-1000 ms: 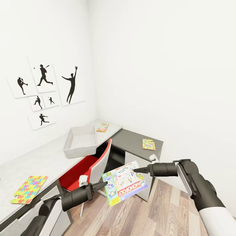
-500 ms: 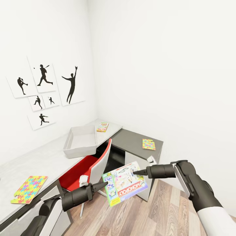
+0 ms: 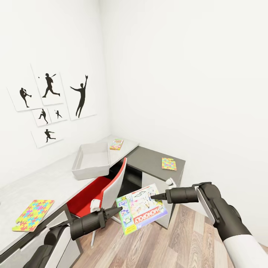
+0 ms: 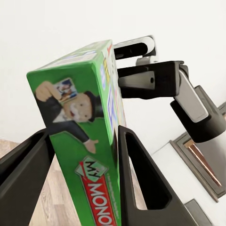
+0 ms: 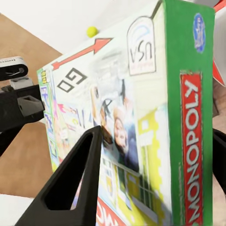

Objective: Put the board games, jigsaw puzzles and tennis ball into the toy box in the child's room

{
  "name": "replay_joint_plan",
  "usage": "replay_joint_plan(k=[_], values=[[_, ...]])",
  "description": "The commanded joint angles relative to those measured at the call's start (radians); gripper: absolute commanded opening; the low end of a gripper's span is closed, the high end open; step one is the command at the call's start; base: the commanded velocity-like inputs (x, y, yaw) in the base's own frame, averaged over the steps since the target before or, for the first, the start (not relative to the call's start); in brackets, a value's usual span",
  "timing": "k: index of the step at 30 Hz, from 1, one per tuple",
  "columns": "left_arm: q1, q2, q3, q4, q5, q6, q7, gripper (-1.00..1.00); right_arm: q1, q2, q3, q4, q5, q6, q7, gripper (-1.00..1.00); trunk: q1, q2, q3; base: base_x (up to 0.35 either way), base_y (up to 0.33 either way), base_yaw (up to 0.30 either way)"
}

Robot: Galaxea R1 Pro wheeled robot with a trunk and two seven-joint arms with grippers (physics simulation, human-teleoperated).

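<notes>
White walls and a wood-plank floor framed the scene, with the Monopoly board game point(image 3: 142, 209) held up in mid-air over the floor, just in front of the red chair point(image 3: 99, 190). It was a flat cardboard box, glossy green edges, busy print on the face. Both grippers were at it: the left gripper point(image 3: 118, 210) clamped on the near-left edge, the right gripper point(image 3: 153, 196) open around the upper right edge. In the left wrist view the dark jaws sat either side of the box's thin green side.

Compared with a second ago, the right arm had crept a bit down the picture and the box went with it, barely. So I'd say it was still the carry, not the drop yet.

Further out, the toy box point(image 3: 92, 160), a pale translucent bin with rounded corners, sat on the speckled grey counter point(image 3: 56, 182), well apart from the held game. Behind it lay a small board game point(image 3: 117, 144). One jigsaw puzzle point(image 3: 169, 163) lay on the dark matte part, another jigsaw point(image 3: 32, 214) on the near-left end. The right wrist view caught a small yellow-green tennis ball point(image 5: 92, 31).
</notes>
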Motion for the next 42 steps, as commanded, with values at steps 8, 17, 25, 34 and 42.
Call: replay_joint_plan(k=[8,17,25,34,42], values=[[-0.001,0.0,-0.001,-0.002,0.032,0.024,-0.001,-1.0,-0.001,-0.002,0.003,0.001,0.015,0.008,-0.007,-1.0,0.001,-0.001,-0.001,0.0,0.0,0.0],[-0.001,0.0,-0.001,-0.002,0.032,0.024,-0.002,-1.0,-0.001,-0.002,0.002,0.001,0.015,0.008,-0.007,-1.0,0.001,-0.001,-0.001,0.0,0.0,0.0],[-0.001,0.0,-0.001,-0.002,0.032,0.024,-0.002,1.0,-0.001,-0.002,0.001,0.001,0.014,0.008,-0.007,-1.0,0.001,-0.001,-0.001,0.0,0.0,0.0],[-0.001,0.0,-0.001,-0.002,0.032,0.025,-0.003,1.0,-0.001,-0.003,-0.002,0.001,0.014,0.008,-0.007,-1.0,0.001,-0.001,-0.001,0.0,0.0,0.0],[-0.001,0.0,-0.001,-0.002,0.031,0.025,0.0,1.0,-0.001,-0.003,-0.003,0.001,0.015,0.008,-0.008,-1.0,0.001,-0.001,-0.001,0.0,0.0,0.0]])
